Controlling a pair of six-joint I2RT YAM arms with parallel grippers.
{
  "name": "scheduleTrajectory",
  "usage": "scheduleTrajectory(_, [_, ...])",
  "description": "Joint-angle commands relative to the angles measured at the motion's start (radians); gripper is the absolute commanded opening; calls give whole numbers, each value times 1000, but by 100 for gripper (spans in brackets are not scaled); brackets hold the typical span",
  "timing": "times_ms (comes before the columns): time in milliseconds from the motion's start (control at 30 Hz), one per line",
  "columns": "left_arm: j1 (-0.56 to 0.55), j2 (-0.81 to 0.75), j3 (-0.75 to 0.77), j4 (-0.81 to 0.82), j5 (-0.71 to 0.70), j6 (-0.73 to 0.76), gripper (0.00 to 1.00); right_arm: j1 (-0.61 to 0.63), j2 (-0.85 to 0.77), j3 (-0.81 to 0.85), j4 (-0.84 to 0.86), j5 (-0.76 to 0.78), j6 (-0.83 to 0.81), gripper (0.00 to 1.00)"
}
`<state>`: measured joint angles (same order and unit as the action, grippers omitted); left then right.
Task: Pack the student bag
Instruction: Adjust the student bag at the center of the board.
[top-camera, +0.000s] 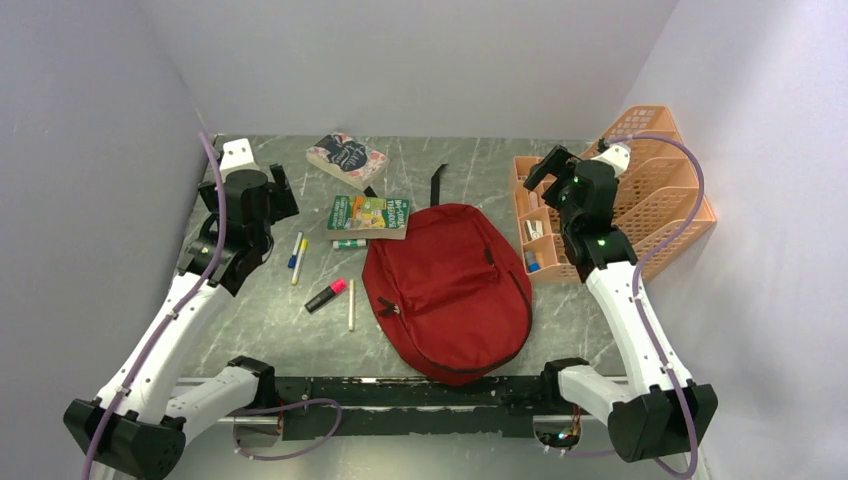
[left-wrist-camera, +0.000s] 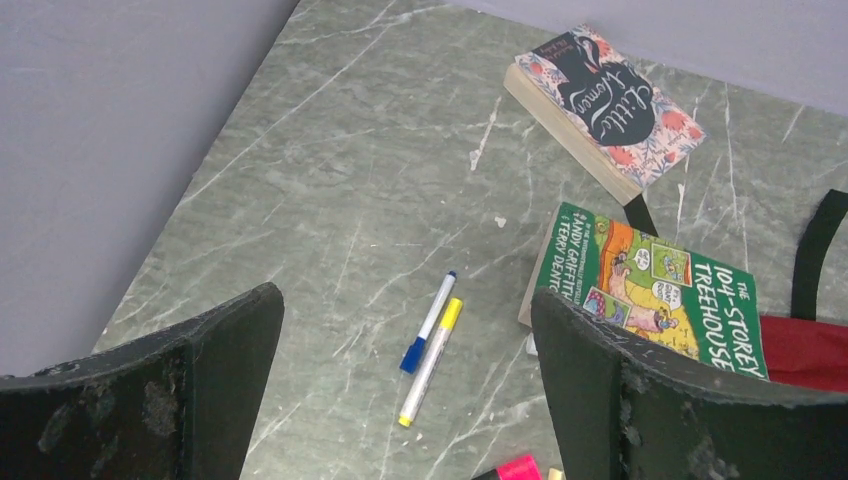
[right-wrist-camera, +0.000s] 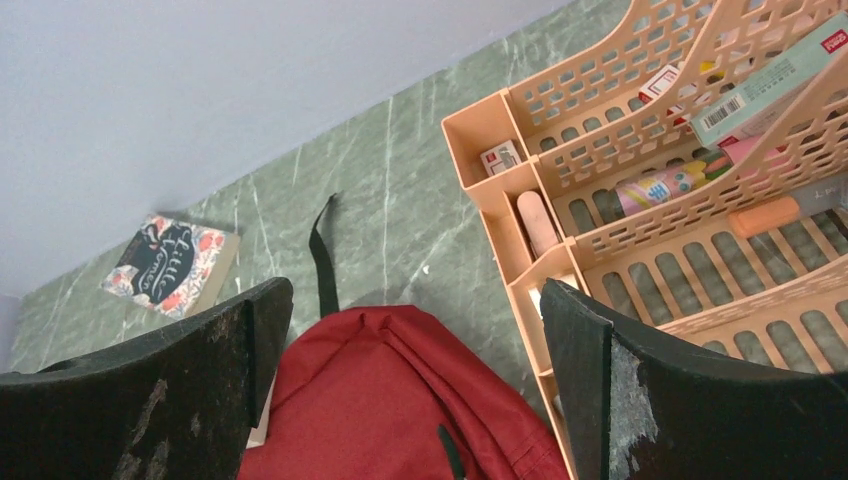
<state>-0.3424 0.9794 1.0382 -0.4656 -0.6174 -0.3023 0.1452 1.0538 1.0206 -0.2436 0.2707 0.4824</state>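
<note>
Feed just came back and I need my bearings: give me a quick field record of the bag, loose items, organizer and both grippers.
bag: student bag flat in the middle, looks closed
books: Little Women book far side; Treehouse book by bag's far-left corner
pens: blue marker, yellow marker side by side, left; pink highlighter nearer
organizer: orange organizer right of bag, stocked
left gripper: open, empty
right gripper: open, empty
</note>
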Motion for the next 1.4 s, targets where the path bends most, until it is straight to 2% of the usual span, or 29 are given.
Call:
scheduleTrajectory(0, [-3, -9, -8, 34, -14, 9, 99, -4, 11, -2, 32, 12, 3, 100])
scheduleTrajectory(333, [-3, -10, -26, 53, 12, 25, 99, -5, -10, -41, 75, 9, 20, 100])
scheduleTrajectory(500, [-2, 17, -29, 74, 51, 30, 99, -5, 25, -19, 118, -138, -37, 100])
scheduleTrajectory(700, [11, -13, -52, 81, 79, 26, 99, 20, 195, 103, 113, -372, -29, 100])
scheduleTrajectory(867, [11, -6, -61, 90, 56, 31, 99, 144, 410, 254, 26, -390, -81, 100])
scheduleTrajectory(1000, [10, -18, -69, 96, 76, 31, 99, 256, 507, 326, -138, -238, -103, 97])
scheduleTrajectory(1133, [1, -30, -88, 104, 73, 21, 99, 295, 521, 332, -350, -105, -49, 95])
scheduleTrajectory(1233, [-5, -20, -98, 120, 88, 22, 99, 326, 460, 268, -456, -22, 43, 95])
scheduleTrajectory(1367, [-22, -7, -97, 130, 136, 31, 99, 349, 383, 208, -682, 150, 277, 95])
